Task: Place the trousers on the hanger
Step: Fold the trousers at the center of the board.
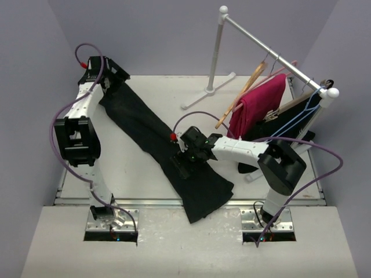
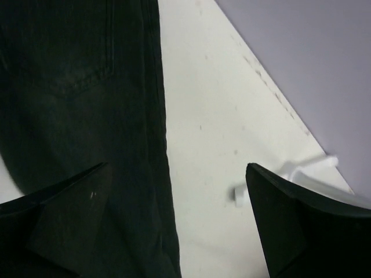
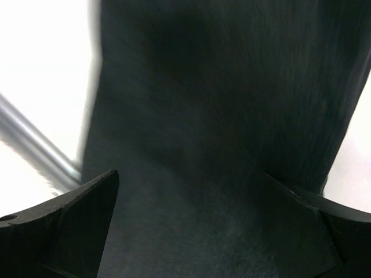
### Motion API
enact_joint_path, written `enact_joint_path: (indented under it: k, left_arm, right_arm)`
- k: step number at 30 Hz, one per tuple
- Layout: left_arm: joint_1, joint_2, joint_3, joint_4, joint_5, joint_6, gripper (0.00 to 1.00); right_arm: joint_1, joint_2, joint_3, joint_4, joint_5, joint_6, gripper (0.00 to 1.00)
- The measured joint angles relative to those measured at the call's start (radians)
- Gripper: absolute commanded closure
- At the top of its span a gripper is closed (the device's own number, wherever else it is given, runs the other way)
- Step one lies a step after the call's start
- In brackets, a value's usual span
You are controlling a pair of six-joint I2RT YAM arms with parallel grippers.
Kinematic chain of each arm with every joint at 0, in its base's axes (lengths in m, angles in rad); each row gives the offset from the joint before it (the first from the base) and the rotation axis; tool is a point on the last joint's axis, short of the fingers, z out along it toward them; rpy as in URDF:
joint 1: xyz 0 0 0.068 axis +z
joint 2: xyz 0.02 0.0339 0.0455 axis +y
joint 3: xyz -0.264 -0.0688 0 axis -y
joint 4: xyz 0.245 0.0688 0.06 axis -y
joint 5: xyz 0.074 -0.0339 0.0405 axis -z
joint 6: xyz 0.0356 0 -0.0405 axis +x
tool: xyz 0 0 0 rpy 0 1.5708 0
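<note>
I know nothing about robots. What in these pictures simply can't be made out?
Top view: the hanger hangs edge-on, so its lower bar cannot be told.
Top view: tips of the right gripper vanish, black against the black trousers.
Right wrist view: the cloth is blurred.
Left wrist view: the rack foot is partly covered by the left gripper.

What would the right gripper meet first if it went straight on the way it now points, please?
Most likely the trousers: in its wrist view, black cloth fills the gap between the open fingers of the right gripper. How near the cloth lies is unclear.
</note>
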Motion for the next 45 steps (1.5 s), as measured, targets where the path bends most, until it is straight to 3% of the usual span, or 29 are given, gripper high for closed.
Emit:
enact_joint_path:
  k: [5, 9, 11, 22, 36, 41, 45]
  left_arm:
    - [-0.05, 0.355, 0.424, -0.173, -0.153, 0.023, 0.12]
    - [-0.109, 0.543, 0.647, -0.301, -0.243, 0.055, 0.27]
    - [-0.13, 0.571, 0.653, -0.322, -0.274, 0.073, 0.36]
    - [-0.175, 0.585, 0.635, -0.363, -0.408, 0.157, 0.45]
    - [-0.176, 0.682, 0.641, -0.356, -0.437, 0.204, 0.52]
    - [-0.177, 0.683, 0.641, -0.352, -0.436, 0.213, 0.67]
    - [-0.176, 0.683, 0.641, -0.352, -0.436, 0.222, 0.73]
  right_arm:
    - [-0.008, 0.037, -0.078, 0.01, 0.041, 0.04, 0.01]
    - [-0.006, 0.039, -0.078, 0.017, 0.1, 0.077, 0.01]
    - [-0.007, 0.039, -0.08, 0.018, 0.13, 0.085, 0.01]
    - [-0.007, 0.036, -0.096, 0.03, 0.214, 0.096, 0.01]
    - [-0.009, 0.016, -0.125, 0.065, 0.205, 0.096, 0.01]
    - [-0.009, 0.015, -0.127, 0.066, 0.204, 0.095, 0.01]
    - [-0.011, 0.013, -0.13, 0.07, 0.201, 0.095, 0.01]
